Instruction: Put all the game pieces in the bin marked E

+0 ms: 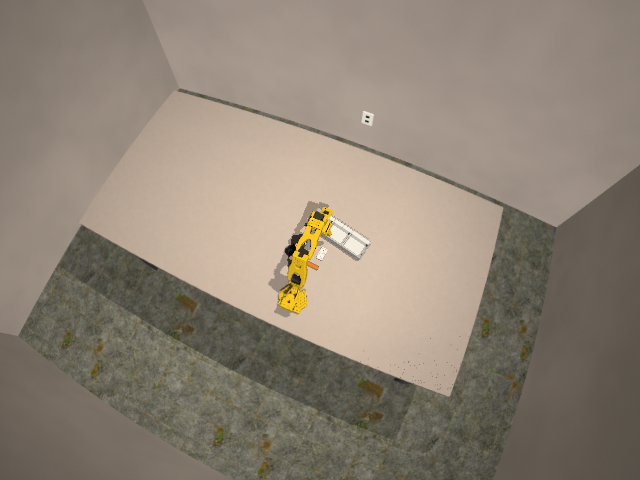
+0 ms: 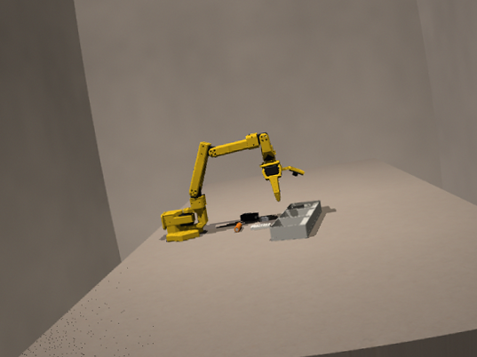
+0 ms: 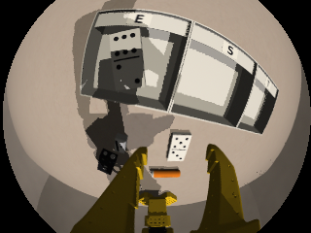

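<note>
The grey three-compartment bin (image 3: 175,68) has a compartment marked E (image 3: 126,65) and one marked S (image 3: 208,81). A white domino (image 3: 124,58) with dots lies inside E; S looks empty. A white domino (image 3: 179,146) lies on the table just in front of the bin, also seen from above (image 1: 322,253). A black device (image 3: 107,161) lies on the table to the left of my fingers. My gripper (image 3: 175,155) hangs above the table by the E end of the bin (image 2: 288,184), open, with nothing between the fingers.
An orange cylinder-like thing (image 3: 166,171) lies near the white domino, also seen from the side (image 2: 238,226). A black object (image 2: 249,215) sits by the arm's base side. The bin (image 1: 348,236) stands right of the arm.
</note>
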`<act>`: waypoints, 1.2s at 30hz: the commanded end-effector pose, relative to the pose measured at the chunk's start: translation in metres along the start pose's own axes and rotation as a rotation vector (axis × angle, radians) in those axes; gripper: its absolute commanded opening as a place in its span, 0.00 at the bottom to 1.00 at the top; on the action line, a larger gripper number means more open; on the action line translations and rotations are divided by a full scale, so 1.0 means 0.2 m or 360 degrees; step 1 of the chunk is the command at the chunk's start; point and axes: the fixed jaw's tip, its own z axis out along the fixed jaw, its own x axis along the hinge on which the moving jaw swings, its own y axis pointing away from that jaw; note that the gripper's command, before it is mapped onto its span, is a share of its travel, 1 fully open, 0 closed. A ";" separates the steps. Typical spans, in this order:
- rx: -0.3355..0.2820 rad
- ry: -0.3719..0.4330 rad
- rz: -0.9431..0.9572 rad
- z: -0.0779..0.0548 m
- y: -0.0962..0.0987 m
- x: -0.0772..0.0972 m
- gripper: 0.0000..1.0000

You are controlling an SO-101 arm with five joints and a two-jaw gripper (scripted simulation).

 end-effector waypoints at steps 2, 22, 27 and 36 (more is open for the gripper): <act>0.0006 -0.0093 0.0042 -0.05 -0.05 0.07 0.27; 0.0010 0.0023 0.0114 0.00 -0.10 0.24 0.29; 0.0010 0.0023 0.0114 0.00 -0.10 0.24 0.29; 0.0010 0.0023 0.0114 0.00 -0.10 0.24 0.29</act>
